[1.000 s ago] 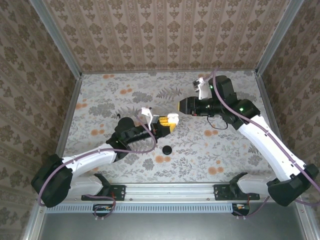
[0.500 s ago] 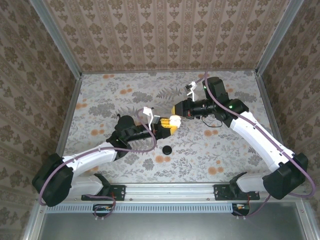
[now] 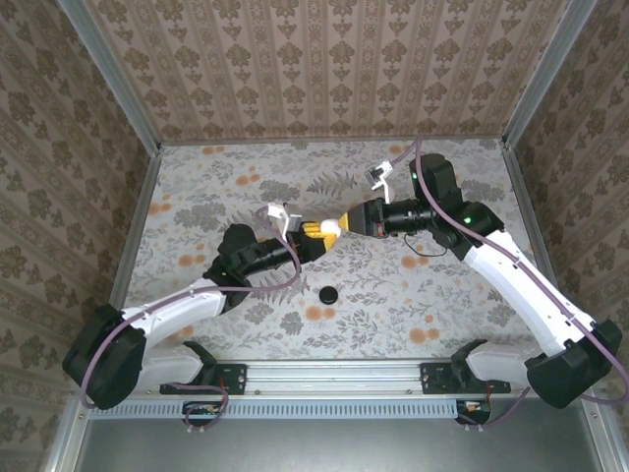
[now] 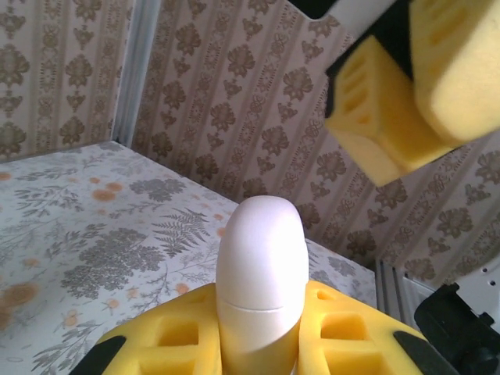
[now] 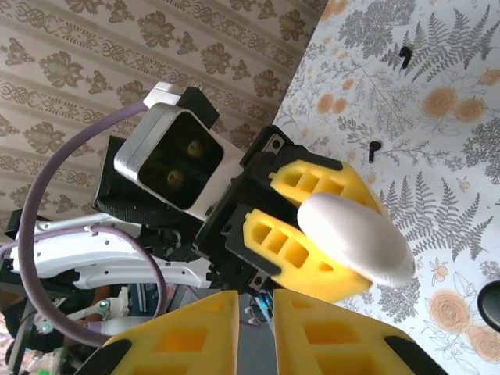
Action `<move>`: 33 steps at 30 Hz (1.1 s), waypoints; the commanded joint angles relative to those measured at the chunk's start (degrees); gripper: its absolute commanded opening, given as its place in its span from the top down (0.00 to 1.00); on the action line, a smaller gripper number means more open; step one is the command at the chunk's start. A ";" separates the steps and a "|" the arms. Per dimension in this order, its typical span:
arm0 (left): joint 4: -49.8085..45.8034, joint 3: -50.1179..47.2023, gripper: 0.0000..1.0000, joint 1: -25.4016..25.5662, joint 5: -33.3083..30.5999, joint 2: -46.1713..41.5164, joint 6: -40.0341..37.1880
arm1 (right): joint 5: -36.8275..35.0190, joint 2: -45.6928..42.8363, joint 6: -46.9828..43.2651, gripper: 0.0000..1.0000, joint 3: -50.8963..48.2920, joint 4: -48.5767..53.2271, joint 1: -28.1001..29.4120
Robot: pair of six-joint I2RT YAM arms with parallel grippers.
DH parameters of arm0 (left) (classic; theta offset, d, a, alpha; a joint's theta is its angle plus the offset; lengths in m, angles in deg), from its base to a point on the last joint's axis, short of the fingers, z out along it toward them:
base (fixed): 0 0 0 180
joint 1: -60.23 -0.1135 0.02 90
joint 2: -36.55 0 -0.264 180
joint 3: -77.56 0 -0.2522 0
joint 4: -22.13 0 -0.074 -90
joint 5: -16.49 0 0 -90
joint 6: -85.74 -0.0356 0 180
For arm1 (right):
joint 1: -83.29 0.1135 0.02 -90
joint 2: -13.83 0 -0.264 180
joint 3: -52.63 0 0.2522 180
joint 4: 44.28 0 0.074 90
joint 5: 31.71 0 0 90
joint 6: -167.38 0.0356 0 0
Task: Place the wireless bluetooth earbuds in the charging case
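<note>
The left arm (image 3: 167,315) reaches in from the near left corner across the flower-patterned table (image 3: 197,197). The left gripper (image 3: 314,231) is clamped on the charging case (image 3: 330,228), which it holds up off the table over the middle. In the left wrist view the yellow foam pads (image 4: 180,336) press on the lower part of the case from both sides. The smooth white rounded end sticks out past them, with a fine seam running round it just above the pads. Nearer the arm bases than the case, and well apart from it, a small black round disc (image 3: 328,293) lies flat on the table. Just to the right of the case is the right gripper (image 3: 350,222), its tips pointing at the case and close beside it; whether they touch it cannot be told. In the right wrist view its yellow fingers (image 5: 187,336) are drawn together to a thin dark slit, and nothing can be made out between them. Beyond them two tiny dark bits (image 5: 374,148) lie on the table, too small to identify. The right arm (image 3: 521,285) stretches back to the near right corner.
</note>
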 commanded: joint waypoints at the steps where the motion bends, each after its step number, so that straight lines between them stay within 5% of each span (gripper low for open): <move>1: 0.71 -0.53 1.00 -0.27 -0.61 -2.89 0.87 | -2.42 -0.43 -1.80 0.80 -0.61 2.19 0.14; 8: -8.75 -2.74 1.00 -5.34 -3.53 -8.49 1.71 | -13.11 -0.64 -3.28 0.76 -1.64 6.80 -0.04; 16: -35.78 1.02 1.00 -18.09 -10.08 -9.87 0.37 | -20.09 -0.37 -3.04 0.72 -6.40 7.50 -0.04; 23: -37.09 3.32 1.00 -25.65 -7.29 2.37 0.92 | -23.22 4.31 -2.02 0.68 -9.64 6.37 1.52; 33: -37.90 16.43 1.00 -27.15 5.90 28.31 0.05 | -31.52 14.42 -1.21 0.56 -9.97 9.18 9.71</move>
